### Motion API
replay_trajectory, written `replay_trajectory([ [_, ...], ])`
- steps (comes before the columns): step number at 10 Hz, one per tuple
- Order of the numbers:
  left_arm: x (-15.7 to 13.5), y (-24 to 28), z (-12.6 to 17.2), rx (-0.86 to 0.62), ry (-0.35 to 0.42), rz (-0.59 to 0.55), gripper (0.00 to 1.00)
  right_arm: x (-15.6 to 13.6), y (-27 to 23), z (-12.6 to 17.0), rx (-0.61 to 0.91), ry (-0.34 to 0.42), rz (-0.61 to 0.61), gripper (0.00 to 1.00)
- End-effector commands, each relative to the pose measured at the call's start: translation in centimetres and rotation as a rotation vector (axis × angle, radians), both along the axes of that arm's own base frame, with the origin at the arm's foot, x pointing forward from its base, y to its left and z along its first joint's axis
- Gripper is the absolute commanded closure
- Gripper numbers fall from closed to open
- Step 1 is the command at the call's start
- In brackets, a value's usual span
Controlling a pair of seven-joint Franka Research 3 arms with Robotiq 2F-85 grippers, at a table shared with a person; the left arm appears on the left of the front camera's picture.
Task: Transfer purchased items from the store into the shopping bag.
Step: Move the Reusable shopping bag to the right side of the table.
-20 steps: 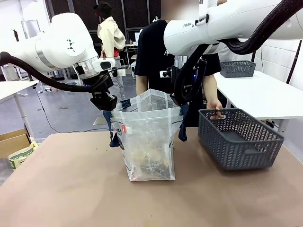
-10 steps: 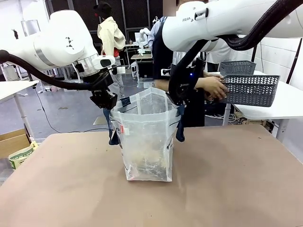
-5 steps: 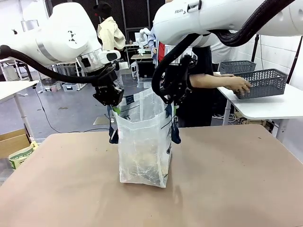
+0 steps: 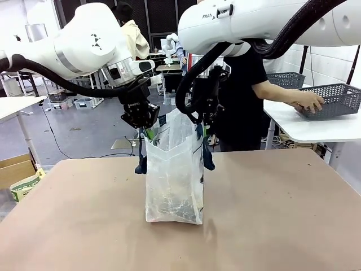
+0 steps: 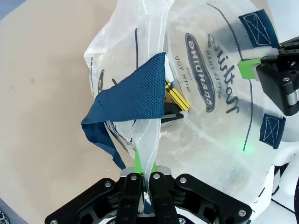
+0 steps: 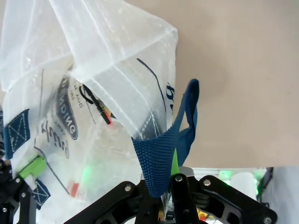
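Front view: the see-through white plastic shopping bag [image 4: 174,180] with dark blue straps stands in the middle of the brown table [image 4: 282,220]. The left gripper [image 4: 145,127] and the right gripper [image 4: 201,119] hold its top, one on each side. A moment ago they were farther apart and the bag's mouth was wide. Now they are close together, and the bag is tall and thin. The dark grey plastic basket with holes in its sides [image 4: 338,100] stood on this table two seconds ago. Now it sits on the white side table [image 4: 304,127], with the person's hand [image 4: 307,101] on it. So I think the things are all packed and the job is nearly over.

Left wrist view: the left gripper's fingers are pressed tight on the bag's edge, beside a blue strap [image 5: 135,95]. A yellow and black pack [image 5: 176,97] lies inside.

Right wrist view: the right gripper pinches the bag's edge and a strap together.
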State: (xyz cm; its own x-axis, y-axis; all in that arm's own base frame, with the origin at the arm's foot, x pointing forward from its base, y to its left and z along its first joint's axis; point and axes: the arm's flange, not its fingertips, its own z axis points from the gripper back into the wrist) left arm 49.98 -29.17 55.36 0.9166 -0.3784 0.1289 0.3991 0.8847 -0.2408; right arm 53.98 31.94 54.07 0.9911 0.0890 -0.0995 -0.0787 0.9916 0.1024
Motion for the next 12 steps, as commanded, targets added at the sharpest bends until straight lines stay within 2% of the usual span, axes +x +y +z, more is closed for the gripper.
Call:
replay_trajectory([
  [1, 0.0, 0.2, 0.1, 0.014, -0.021, -0.009, 1.00, -0.2, 0.0, 0.0, 0.014, 0.007, -0.012, 1.00],
  [2, 0.0, 0.0, 0.0, 0.000, 0.000, 0.000, 1.00, 0.0, 0.0, 0.0, 0.000, 0.000, 0.000, 1.00],
  [5, -0.1, -0.6, -0.3, -0.075, 0.021, 0.204, 1.00, -0.2, 1.1, -0.6, 0.131, -0.042, -0.107, 1.00],
  [7, -0.4, -0.6, -0.5, -0.094, 0.053, 0.259, 1.00, -0.8, 0.9, -0.8, 0.169, -0.053, -0.192, 1.00],
  [8, -0.5, -0.7, -0.5, -0.106, 0.059, 0.267, 1.00, -0.9, 0.9, -1.1, 0.189, -0.039, -0.225, 1.00],
  [9, -0.5, -0.5, -0.5, -0.091, 0.065, 0.234, 1.00, -1.0, 0.6, -1.3, 0.175, -0.026, -0.212, 1.00],
  [10, 0.2, -0.5, -0.5, -0.074, 0.068, 0.236, 1.00, 0.5, 1.4, -0.5, 0.153, -0.032, -0.166, 1.00],
  [12, 0.2, -0.5, -0.5, -0.074, 0.068, 0.236, 1.00, 0.5, 1.4, -0.5, 0.153, -0.032, -0.166, 1.00],
])
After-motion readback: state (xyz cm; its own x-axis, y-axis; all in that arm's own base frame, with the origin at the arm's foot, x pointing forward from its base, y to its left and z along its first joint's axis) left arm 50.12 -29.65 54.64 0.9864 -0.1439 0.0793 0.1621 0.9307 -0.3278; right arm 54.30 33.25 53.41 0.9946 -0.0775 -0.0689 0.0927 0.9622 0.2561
